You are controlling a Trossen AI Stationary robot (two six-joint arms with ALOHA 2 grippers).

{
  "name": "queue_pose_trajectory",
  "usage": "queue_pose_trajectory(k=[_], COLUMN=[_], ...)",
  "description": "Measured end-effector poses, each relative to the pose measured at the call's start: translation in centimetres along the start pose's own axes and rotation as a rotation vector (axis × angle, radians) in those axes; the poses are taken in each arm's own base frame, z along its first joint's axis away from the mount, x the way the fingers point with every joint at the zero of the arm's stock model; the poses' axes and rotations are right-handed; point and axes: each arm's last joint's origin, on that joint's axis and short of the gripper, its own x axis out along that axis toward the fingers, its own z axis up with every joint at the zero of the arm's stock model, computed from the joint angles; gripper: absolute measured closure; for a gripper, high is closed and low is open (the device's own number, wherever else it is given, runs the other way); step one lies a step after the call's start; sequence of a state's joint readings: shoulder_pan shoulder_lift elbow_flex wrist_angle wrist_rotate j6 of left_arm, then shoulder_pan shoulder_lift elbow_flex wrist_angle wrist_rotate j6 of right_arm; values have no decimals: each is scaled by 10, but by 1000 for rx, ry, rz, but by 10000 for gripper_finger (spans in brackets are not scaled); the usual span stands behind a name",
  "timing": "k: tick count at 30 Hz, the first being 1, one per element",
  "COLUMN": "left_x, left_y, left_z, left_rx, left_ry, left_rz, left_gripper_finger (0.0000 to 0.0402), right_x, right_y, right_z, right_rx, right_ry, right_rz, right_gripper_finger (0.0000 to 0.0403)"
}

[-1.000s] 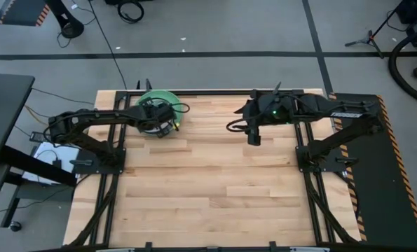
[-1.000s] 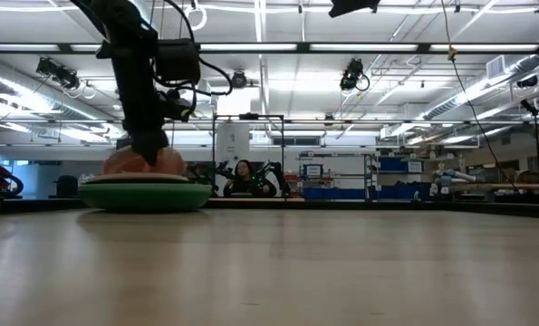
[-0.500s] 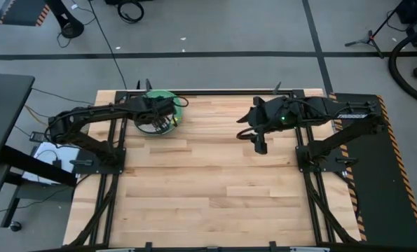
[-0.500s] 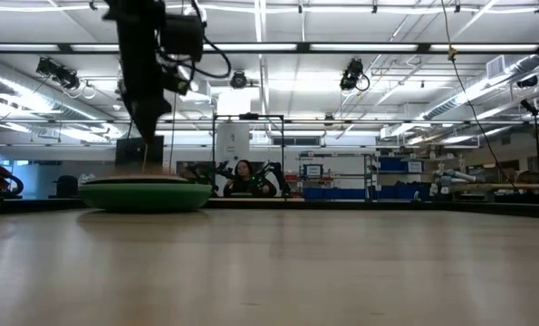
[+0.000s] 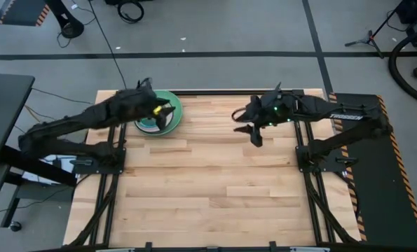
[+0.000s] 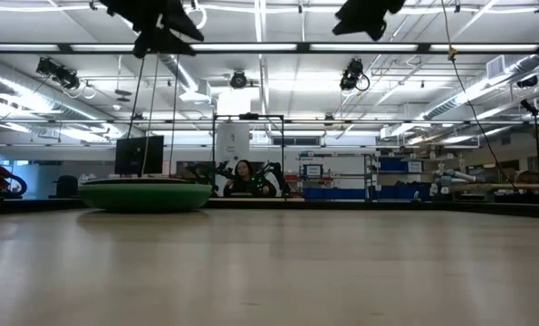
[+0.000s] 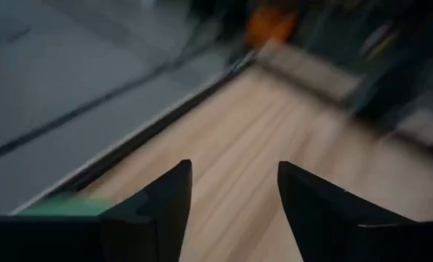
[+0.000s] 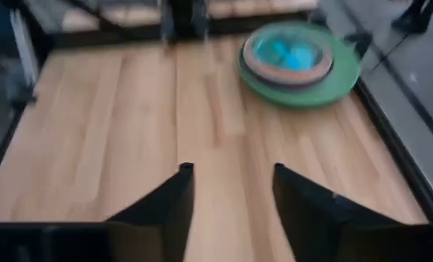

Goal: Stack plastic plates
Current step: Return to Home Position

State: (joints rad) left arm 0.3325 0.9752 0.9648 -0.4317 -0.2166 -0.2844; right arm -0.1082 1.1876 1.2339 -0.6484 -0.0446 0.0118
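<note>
The plate stack lies just beneath the raised left gripper, its fingers spread and empty; the right gripper, also spread, hangs well apart over the counter.

Black angular right claw; arm light seemingly green.

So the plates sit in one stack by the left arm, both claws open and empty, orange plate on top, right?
Not orange: the right wrist view shows a blue plate on top of the stack. The rest holds: left claw and right claw open, empty.
</note>
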Motion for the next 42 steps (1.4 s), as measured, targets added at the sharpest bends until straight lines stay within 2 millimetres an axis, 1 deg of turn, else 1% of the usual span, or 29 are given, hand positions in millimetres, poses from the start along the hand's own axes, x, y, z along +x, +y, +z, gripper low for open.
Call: queue_pose_trajectory(k=[3,5,7,8,10,12,13,14,17,20,23,25,28,31,34,36,38,40,41,42], left_x=[-5,-5,-4,-4,-7,-15,-20,-26,-44,-63,-76,-82,-81,-72,-59,-51,-43,-41,-40,-39], left_y=[2,4,3,2,-1,-2,-3,-2,2,7,15,21,28,34,38,39,39,38,38,38], left_z=[-12,-25,-36,-41,-47,-49,-50,-51,-54,-58,-68,-78,-102,-128,-153,-165,-174,-177,-178,-180], left_rx=[-74,-98,-103,-97,-79,-19,20,53,142,204,203,175,86,17,-25,-50,-61,-73,-74,-65], left_ry=[-196,-262,-291,-283,-269,-265,-270,-268,-287,-331,-412,-478,-554,-607,-631,-636,-620,-579,-554,-535], left_rz=[-117,-153,-185,-194,-218,-240,-249,-253,-269,-306,-336,-365,-433,-469,-485,-497,-514,-530,-536,-551], left_gripper_finger=[207,220,241,256,296,349,374,387,394,396,397,397,398,398,399,399,399,399,399,399], right_x=[14,18,12,6,-13,-36,-47,-56,-80,-93,-92,-91,-92,-90,-79,-69,-54,-41,-34,-26], right_y=[-9,-11,-14,-15,-15,-12,-10,-9,-4,2,4,5,6,6,6,5,5,4,3,2], right_z=[-15,-25,-33,-35,-39,-46,-52,-59,-87,-119,-155,-172,-185,-195,-197,-198,-206,-215,-220,-227], right_rx=[8,-2,-2,2,10,-2,-14,-24,-28,21,16,1,-19,-63,-67,-45,11,93,139,183], right_ry=[-120,-190,-234,-251,-299,-353,-374,-388,-465,-514,-473,-478,-571,-664,-693,-755,-803,-855,-870,-841], right_rz=[41,64,56,49,39,37,36,35,47,128,178,202,209,204,220,256,293,320,324,317], right_gripper_finger=[271,319,370,386,391,391,395,396,396,398,398,398,399,400,398,397,396,396,396,395])
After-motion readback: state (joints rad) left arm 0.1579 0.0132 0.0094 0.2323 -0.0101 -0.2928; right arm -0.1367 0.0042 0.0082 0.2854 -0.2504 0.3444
